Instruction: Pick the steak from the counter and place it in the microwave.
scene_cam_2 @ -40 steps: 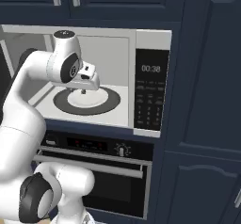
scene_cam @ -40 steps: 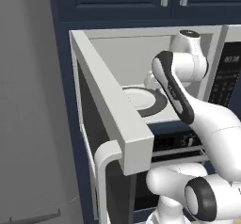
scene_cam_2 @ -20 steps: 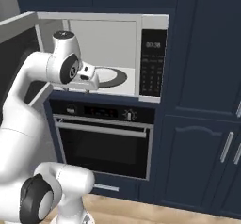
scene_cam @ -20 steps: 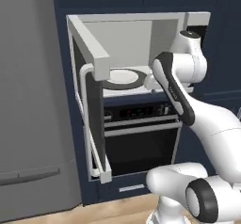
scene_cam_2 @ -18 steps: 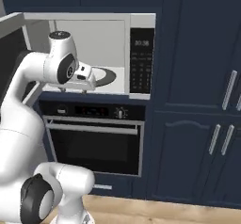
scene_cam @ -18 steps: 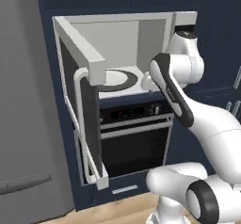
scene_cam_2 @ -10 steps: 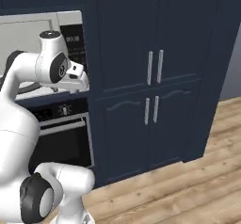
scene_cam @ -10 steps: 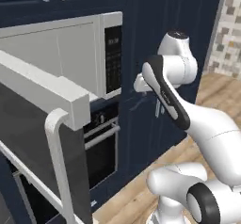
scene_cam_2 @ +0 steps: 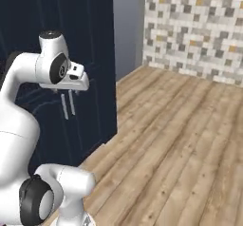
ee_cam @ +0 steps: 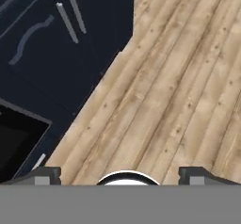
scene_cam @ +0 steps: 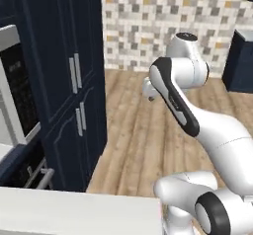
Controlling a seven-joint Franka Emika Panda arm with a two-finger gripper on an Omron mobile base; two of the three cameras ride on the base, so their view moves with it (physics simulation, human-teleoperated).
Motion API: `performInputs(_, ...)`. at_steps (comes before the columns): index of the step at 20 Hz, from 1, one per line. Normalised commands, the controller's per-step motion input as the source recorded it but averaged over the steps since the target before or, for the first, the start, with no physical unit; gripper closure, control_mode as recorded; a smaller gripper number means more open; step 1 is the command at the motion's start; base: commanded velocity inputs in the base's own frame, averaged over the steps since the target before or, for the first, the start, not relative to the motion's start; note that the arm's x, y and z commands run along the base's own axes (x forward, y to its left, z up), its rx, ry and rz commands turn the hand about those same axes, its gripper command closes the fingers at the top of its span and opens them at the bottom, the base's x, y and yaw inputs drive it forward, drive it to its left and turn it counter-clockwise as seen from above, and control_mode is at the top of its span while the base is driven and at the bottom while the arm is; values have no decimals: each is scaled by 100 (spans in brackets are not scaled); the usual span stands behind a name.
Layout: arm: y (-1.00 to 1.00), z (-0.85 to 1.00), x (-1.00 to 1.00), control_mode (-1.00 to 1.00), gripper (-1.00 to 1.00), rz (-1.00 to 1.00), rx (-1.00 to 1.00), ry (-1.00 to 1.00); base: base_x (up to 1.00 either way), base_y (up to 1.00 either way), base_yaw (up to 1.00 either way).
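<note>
Base views flank arm; share floor [scene_cam: 143, 130].

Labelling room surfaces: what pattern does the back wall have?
A mosaic of small grey, white and tan tiles, clearest in the left base view.

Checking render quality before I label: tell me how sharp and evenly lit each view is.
Left base view: soft, slightly blurred; tiled wall brightly lit. Right base view: cabinet doors very dark, little detail. Hand view: floor planks crisp, no glare, flat lighting.

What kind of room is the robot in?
It looks like a kitchen. You can see tall dark-blue cabinets, the edge of a built-in microwave, a speckled tile wall and a wooden floor.
</note>
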Motion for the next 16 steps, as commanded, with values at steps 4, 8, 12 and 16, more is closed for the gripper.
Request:
performInputs(4, 0, 0, 0, 100, -100, 0, 0, 0, 18, 2, -89)
performInputs(8, 0, 0, 0, 100, -100, 0, 0, 0, 19, 3, -88)
performInputs(12, 0, 0, 0, 100, -100, 0, 0, 0, 3, 4, -95)
performInputs(16, 0, 0, 0, 100, -100, 0, 0, 0, 17, 16, -92)
